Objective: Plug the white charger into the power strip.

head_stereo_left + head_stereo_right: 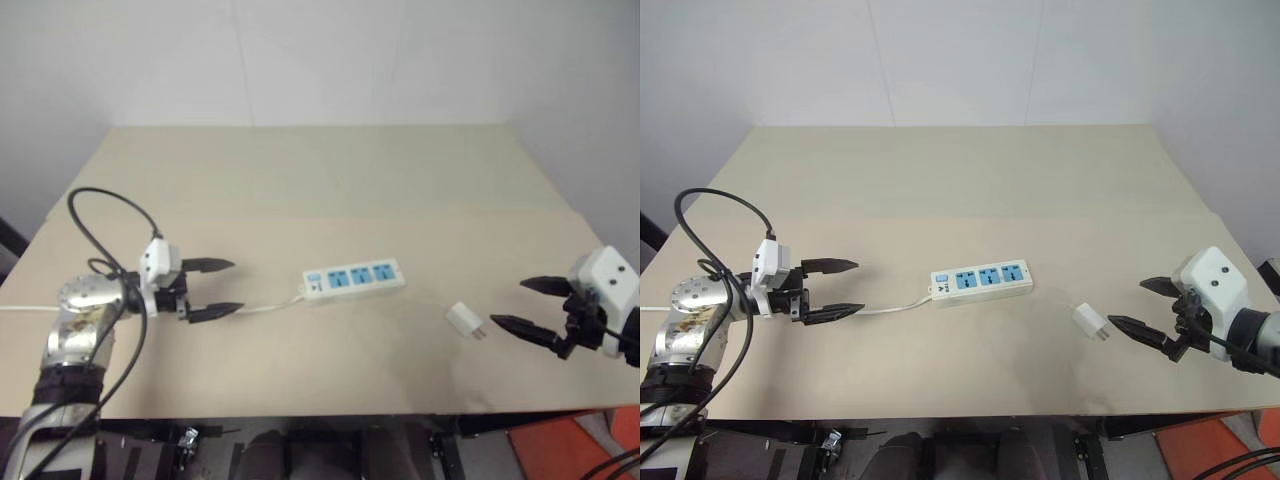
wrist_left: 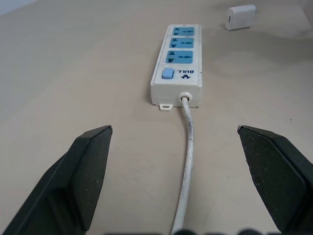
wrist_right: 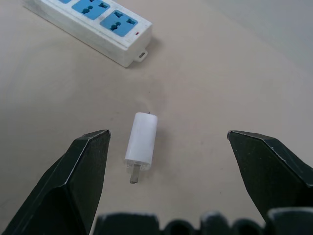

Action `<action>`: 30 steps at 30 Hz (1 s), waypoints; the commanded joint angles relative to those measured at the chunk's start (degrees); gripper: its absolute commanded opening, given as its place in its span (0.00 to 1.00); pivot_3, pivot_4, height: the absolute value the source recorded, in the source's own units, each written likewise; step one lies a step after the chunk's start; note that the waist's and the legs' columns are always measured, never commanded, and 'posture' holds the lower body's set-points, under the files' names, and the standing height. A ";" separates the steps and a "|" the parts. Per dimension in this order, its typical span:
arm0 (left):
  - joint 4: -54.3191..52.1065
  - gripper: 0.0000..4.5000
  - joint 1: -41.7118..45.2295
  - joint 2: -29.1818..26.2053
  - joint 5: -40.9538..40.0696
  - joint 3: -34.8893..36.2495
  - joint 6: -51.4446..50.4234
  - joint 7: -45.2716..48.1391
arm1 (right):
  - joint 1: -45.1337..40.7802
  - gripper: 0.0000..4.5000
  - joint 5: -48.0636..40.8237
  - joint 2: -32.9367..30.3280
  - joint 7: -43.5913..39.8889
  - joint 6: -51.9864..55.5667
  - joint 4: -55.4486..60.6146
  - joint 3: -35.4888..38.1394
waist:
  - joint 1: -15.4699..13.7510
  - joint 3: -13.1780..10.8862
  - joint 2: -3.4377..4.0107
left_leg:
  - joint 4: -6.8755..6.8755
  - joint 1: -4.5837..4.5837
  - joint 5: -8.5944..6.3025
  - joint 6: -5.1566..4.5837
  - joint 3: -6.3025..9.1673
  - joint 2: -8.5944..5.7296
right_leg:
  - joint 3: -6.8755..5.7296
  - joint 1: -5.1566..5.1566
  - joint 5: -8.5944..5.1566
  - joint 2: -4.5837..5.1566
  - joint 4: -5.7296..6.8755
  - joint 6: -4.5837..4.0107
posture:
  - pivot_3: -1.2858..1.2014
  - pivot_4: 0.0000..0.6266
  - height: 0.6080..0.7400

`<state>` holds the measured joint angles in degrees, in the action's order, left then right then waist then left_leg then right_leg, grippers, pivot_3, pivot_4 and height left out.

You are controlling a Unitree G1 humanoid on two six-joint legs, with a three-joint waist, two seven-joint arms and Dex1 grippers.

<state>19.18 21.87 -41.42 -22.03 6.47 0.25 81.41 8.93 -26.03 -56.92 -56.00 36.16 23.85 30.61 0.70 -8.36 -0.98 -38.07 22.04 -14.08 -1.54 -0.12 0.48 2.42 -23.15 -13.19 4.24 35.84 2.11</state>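
The power strip (image 1: 354,277) lies flat near the middle of the tan table, blue sockets up, its thin white cord (image 1: 262,308) trailing toward my left gripper (image 1: 222,288). That gripper is open, hovering just left of the strip's switch end (image 2: 167,74) and straddling the cord. The white charger (image 1: 464,320) lies on its side to the right of the strip, prongs pointing at my right gripper (image 1: 520,305). My right gripper is open, a short way from the charger (image 3: 142,139) and not touching it.
The tan table (image 1: 320,190) stretches bare behind the strip up to a white wall. A black cable (image 1: 105,235) loops over my left arm. The table's front edge runs just below both grippers, with an orange object (image 1: 560,450) beneath at the right.
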 commanded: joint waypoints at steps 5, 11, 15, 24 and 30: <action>6.75 1.00 3.96 2.55 1.21 -0.38 6.33 0.01 | 0.12 1.00 -0.16 -0.33 0.34 -0.66 2.26 0.97 | -0.12 0.00 0.00 | 0.00 -0.01 0.00 0.00 0.00 -0.01 | 0.00 0.01 0.00 0.00 0.00 0.00 | 0.52 0.24 1.00; 22.28 1.00 13.20 10.74 5.06 -3.98 17.15 2.09 | -2.73 1.00 -1.02 1.25 5.33 2.79 6.01 -1.93 | -0.65 -0.04 -0.07 | -0.01 0.01 0.00 0.00 0.01 -0.08 | -0.02 0.02 0.00 0.01 0.00 0.00 | 0.52 0.24 1.00; 35.24 1.00 20.16 15.42 8.74 -5.24 26.75 1.27 | -3.21 1.00 -1.65 3.35 8.15 4.44 9.28 -3.35 | -0.86 -0.06 -0.18 | -0.01 0.08 0.00 0.00 0.05 -0.11 | -0.05 0.01 0.00 0.00 -0.05 0.00 | 0.52 0.24 1.00; 50.49 1.00 29.27 22.36 10.63 -4.96 28.30 6.68 | -0.50 1.00 -2.43 7.78 13.78 7.35 14.57 -3.98 | -0.70 -0.10 -0.26 | -0.03 0.20 -0.01 -0.03 0.08 -0.22 | -0.05 -0.03 0.00 0.10 -0.08 0.06 | 0.52 0.24 1.00; 53.68 1.00 30.93 25.01 13.50 -4.62 29.44 4.28 | -0.15 1.00 -2.96 9.13 16.56 8.36 16.15 -3.75 | -0.64 -0.11 -0.27 | -0.03 0.21 -0.01 -0.03 0.12 -0.22 | -0.06 -0.04 -0.01 0.09 -0.08 0.08 | 0.52 0.24 1.00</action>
<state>72.47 51.24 -16.59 -9.00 1.18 28.68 86.44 8.93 -28.37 -47.91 -40.40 44.18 37.90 25.46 0.06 -8.47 -1.25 -38.10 22.25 -14.09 -1.57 0.00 0.25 2.36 -23.19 -13.21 4.33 35.77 2.19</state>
